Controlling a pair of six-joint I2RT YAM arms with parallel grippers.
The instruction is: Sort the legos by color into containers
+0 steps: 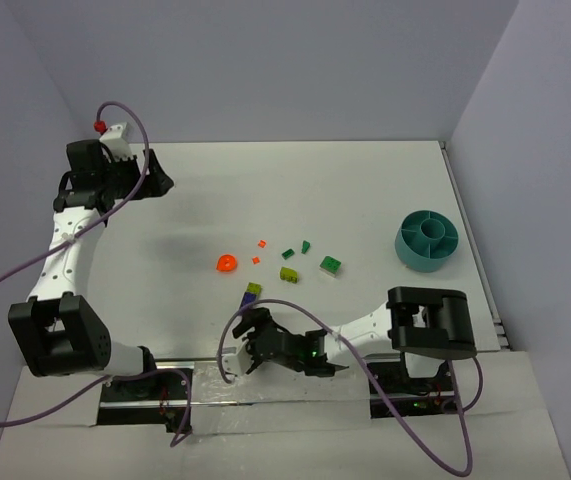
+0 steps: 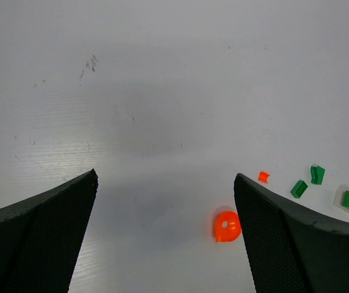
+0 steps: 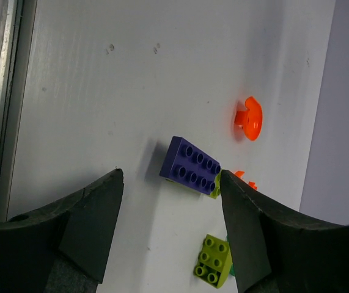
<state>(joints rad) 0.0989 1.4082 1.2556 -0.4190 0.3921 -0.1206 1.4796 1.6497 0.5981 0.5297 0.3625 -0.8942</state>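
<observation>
Legos lie in the middle of the white table: an orange round piece (image 1: 225,264), two small orange bits (image 1: 261,243), dark green bricks (image 1: 331,265), a lime brick (image 1: 289,273) and a purple brick (image 1: 251,293) stacked on a lime piece. The teal bowl (image 1: 427,240) stands at the right. My right gripper (image 1: 247,338) is open and empty, low near the front edge, just short of the purple brick (image 3: 191,166). My left gripper (image 1: 161,180) is open and empty at the far left, high above the table; its view shows the orange piece (image 2: 227,226).
The table's front edge with a metal rail (image 3: 6,110) runs close behind my right gripper. Grey walls close in the table at the back and right. Purple cables (image 1: 365,375) trail from both arms.
</observation>
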